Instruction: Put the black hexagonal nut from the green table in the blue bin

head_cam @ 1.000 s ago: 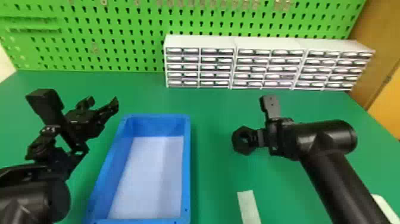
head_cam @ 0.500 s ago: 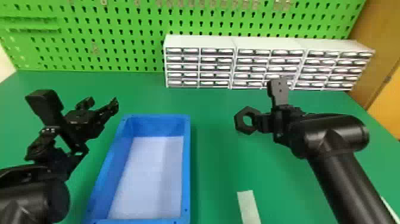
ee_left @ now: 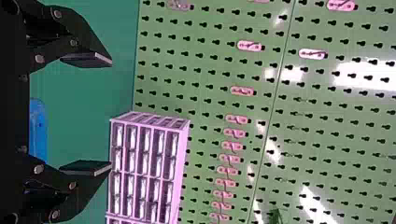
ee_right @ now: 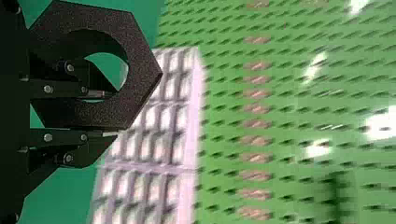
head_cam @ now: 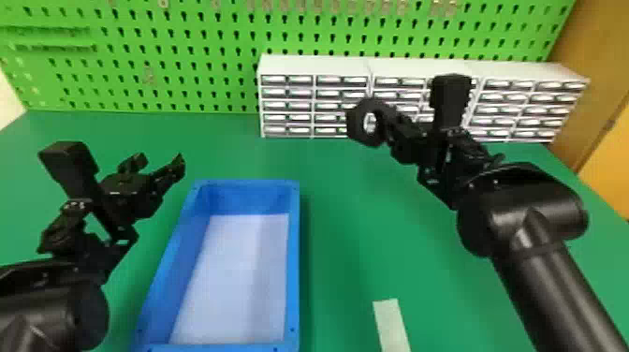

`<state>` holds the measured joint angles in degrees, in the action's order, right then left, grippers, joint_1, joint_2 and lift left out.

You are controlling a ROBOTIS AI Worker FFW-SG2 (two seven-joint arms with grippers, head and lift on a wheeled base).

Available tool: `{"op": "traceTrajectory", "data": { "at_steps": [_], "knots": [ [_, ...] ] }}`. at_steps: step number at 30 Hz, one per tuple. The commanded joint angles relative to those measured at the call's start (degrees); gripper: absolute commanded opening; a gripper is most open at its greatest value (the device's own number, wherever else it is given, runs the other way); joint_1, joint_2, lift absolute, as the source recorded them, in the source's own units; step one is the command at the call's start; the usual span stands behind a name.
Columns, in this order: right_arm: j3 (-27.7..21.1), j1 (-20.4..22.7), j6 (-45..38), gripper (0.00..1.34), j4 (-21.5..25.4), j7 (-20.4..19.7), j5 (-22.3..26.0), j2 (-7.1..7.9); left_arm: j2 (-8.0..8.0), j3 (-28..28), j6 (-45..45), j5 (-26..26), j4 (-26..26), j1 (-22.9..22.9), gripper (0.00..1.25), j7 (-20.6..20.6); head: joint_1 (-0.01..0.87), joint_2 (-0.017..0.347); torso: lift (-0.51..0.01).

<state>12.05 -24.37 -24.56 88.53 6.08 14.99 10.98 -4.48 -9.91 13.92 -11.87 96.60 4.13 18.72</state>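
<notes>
- Head view: green table [head_cam: 355, 271] is being occupied by blue bin [head_cam: 293, 262].
- Right of bin, nut [head_cam: 356, 122] is being raised by right gripper [head_cam: 391, 131]; left of bin, left gripper [head_cam: 159, 164].
- Left wrist view: fingers [ee_left: 95, 59] are being held apart.
- Right wrist view: nut is being pinched.

A hand could pass over the green table [head_cam: 346, 224] between the open-topped blue bin [head_cam: 294, 262] and the right arm [head_cam: 538, 220], with the left gripper [head_cam: 158, 161] obstructing near the bin's far-left corner and white drawers [head_cam: 309, 65] and pegboard [head_cam: 224, 56] walling the back.

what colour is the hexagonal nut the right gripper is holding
Black; the nut shows best in the right wrist view.
</notes>
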Motion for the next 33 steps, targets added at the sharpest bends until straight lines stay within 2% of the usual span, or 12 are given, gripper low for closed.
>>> {"op": "traceTrajectory", "data": {
  "at_steps": [1, 4, 7, 16, 23, 33],
  "knots": [
    [2.7, 0.2, 9.5, 0.33, 0.3, 1.1, 3.1, 0.89, 0.0, 0.0, 0.0, 0.0, 0.1, 0.0, 0.78, 0.0, 0.692, 0.009, -0.097],
    [5.5, 0.1, 14.3, 0.33, 0.3, 1.1, 4.9, 2.03, 0.0, 0.0, 0.0, 0.0, 0.0, -0.1, 0.78, 0.0, 0.692, 0.009, -0.097],
    [8.0, -0.2, 15.3, 0.33, 0.9, 1.2, 6.9, 3.0, 0.0, -0.1, 0.0, 0.0, 0.0, -0.1, 0.78, 0.0, 0.692, 0.009, -0.097],
    [18.0, -3.0, 15.2, 0.33, 1.9, 2.8, 16.2, 6.16, 0.0, -0.3, 0.1, 0.1, 0.0, -0.2, 0.78, 0.0, 0.692, 0.009, -0.097],
    [25.9, -6.5, 14.5, 0.33, 2.3, 4.3, 20.5, 8.89, 0.0, -0.3, 0.0, 0.1, 0.0, -0.2, 0.78, 0.0, 0.692, 0.009, -0.097],
    [33.0, -8.8, 13.6, 0.33, 2.3, 5.1, 24.0, 10.82, 0.0, -0.4, 0.1, 0.1, 0.0, -0.3, 0.78, 0.0, 0.692, 0.009, -0.097]
  ]
}}
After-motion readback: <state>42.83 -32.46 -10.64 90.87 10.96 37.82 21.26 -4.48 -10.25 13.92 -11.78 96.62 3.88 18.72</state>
